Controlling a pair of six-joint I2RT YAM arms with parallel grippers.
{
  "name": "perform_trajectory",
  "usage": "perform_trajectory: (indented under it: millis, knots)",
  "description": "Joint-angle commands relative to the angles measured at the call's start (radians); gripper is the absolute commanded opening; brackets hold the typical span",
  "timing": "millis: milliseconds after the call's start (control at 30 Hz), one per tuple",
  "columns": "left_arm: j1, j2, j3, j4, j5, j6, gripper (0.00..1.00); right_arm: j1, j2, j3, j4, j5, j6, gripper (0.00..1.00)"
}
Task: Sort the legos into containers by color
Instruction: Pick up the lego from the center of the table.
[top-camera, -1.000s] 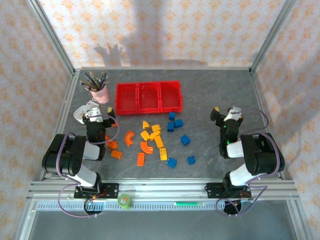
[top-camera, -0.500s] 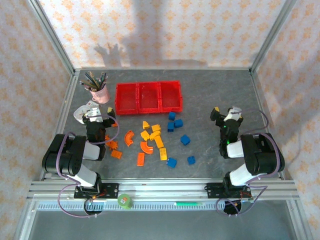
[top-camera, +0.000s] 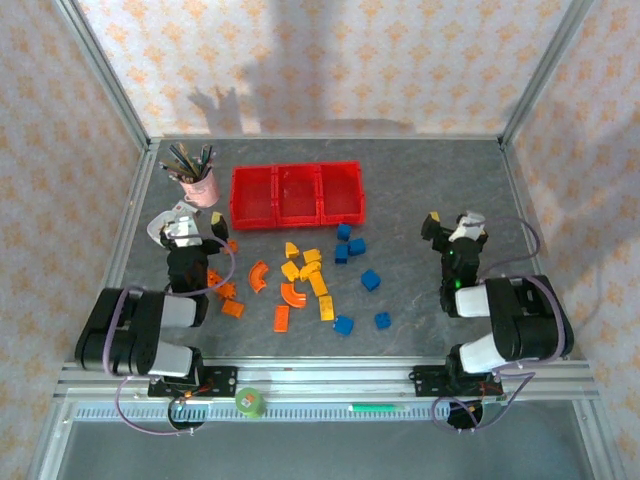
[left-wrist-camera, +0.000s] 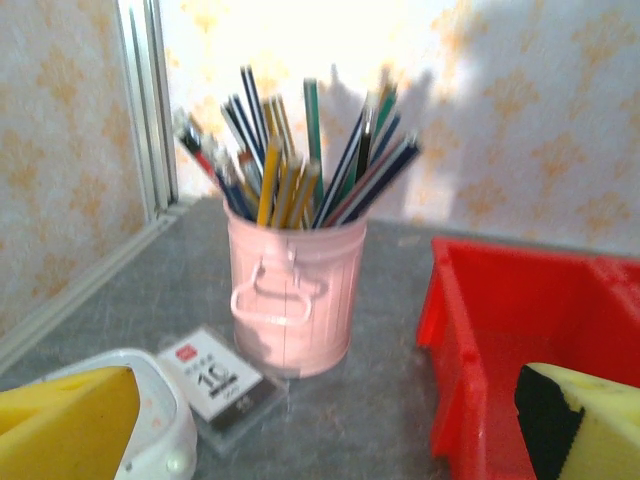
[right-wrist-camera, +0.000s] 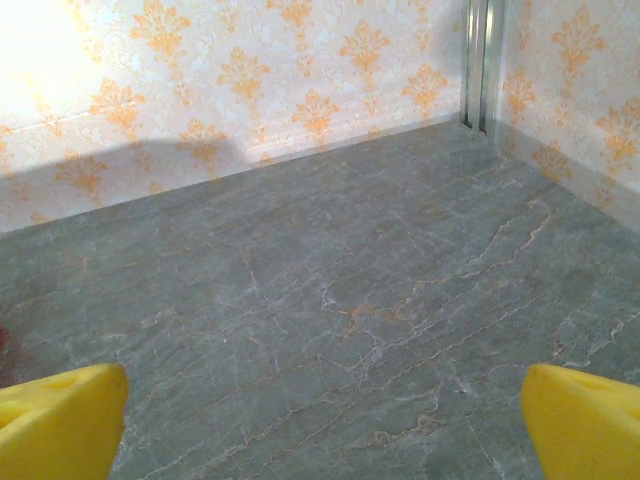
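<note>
Three joined red containers are counted, and perhaps six blue legos. The left gripper and right gripper are spread apart, empty.

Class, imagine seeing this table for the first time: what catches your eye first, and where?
The bright red tray of three joined bins stands out first, empty, toward the far side of the grey table. In front of it lies a loose scatter of legos in orange, yellow and blue. Left of the tray, a pink cup bristles with pens.
</note>
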Motion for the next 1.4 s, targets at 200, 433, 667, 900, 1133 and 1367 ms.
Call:
perform_trajectory:
  millis: [200, 433, 667, 900, 1133, 1367]
  knots:
    - [-0.009, -0.306, 0.003, -0.277, 0.024, -0.088, 0.99, -0.008, -0.242, 0.092, -0.353, 0.053, 0.14, 1.0]
    - [-0.006, -0.562, 0.075, -0.636, -0.034, -0.384, 0.99, -0.008, -0.42, 0.139, -0.664, -0.021, 0.445, 1.0]
    - [0.002, -0.845, -0.022, -0.811, -0.115, -0.649, 0.99, -0.008, -0.494, 0.164, -0.844, -0.174, 0.503, 1.0]
    - [0.001, -0.967, 0.061, -1.126, -0.006, -0.711, 0.99, 0.023, -0.522, 0.201, -0.986, -0.317, 0.484, 1.0]
    - [-0.006, -0.886, 0.176, -1.299, 0.22, -0.747, 0.99, 0.16, -0.511, 0.239, -1.089, -0.335, 0.44, 1.0]
    - [-0.143, -0.761, 0.276, -1.459, 0.265, -0.736, 0.99, 0.33, -0.478, 0.28, -1.163, -0.314, 0.433, 1.0]
